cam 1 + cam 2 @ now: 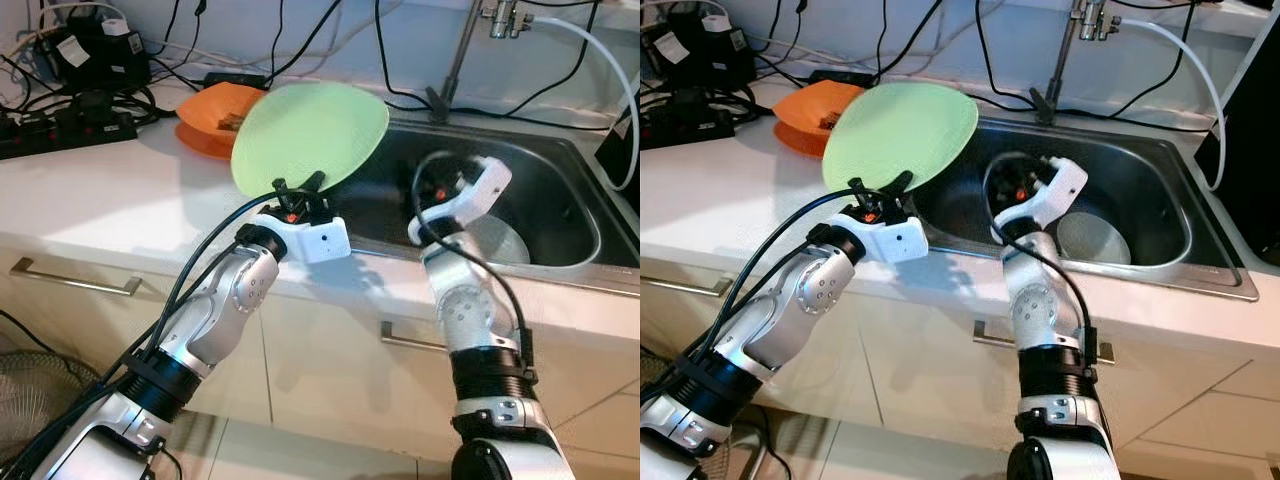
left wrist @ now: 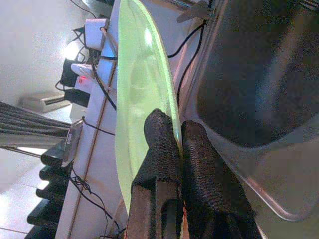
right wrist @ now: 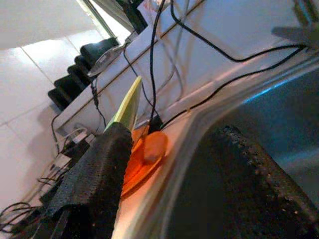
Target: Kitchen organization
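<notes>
Left wrist view: left end effector (image 2: 179,149) pinching green plate (image 2: 137,94) rim beside sink (image 2: 259,99).

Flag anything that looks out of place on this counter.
Loose black cables and a power strip lie on the same counter as the sink, an odd spot for electrics. The left claw holds the green plate tilted over the sink edge, in front of an orange bowl.

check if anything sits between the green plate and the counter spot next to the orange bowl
Nothing visible does. The left gripper holds the green plate tilted above the counter, overlapping the orange bowl.
</notes>
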Controlling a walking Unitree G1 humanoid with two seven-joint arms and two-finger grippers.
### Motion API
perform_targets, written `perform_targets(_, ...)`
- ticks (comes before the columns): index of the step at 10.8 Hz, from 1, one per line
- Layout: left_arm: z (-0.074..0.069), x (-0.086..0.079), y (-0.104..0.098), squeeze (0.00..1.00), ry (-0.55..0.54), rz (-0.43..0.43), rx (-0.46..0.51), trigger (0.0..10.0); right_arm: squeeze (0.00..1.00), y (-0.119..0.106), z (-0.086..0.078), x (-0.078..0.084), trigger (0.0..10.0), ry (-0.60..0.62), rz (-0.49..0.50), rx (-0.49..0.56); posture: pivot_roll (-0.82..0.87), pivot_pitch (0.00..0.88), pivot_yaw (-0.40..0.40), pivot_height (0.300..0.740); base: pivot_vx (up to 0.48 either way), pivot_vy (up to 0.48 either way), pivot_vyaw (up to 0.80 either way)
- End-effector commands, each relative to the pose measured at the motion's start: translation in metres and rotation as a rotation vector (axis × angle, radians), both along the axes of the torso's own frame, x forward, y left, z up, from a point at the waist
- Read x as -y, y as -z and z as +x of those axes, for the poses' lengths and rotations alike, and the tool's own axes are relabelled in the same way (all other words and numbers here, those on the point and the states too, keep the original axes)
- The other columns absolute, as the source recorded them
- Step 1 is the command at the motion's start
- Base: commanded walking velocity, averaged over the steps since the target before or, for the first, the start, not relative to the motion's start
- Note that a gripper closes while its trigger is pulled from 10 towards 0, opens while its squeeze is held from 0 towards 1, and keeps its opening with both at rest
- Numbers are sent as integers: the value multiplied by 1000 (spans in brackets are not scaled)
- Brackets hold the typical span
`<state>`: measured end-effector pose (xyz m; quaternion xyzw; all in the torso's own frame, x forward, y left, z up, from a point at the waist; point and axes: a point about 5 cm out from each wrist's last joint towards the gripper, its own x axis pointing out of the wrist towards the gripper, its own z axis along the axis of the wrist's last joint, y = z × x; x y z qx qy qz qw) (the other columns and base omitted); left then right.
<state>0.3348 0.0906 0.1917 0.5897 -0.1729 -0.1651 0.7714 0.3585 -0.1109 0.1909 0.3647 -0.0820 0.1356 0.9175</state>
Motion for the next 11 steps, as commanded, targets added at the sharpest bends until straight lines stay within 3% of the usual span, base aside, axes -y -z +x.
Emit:
perform_targets(1, -1, 5, -8, 0, 37, 13, 26, 10000, 0, -9, 0, 2, 10000, -14, 20, 23, 221, 0, -18, 740, 0, 0, 0)
perform_targets(11, -9, 17, -12, 0, 153, 3, 23, 10000, 0, -15, -3, -5, 10000, -79, 55, 17, 231, 0, -22, 740, 0, 0, 0)
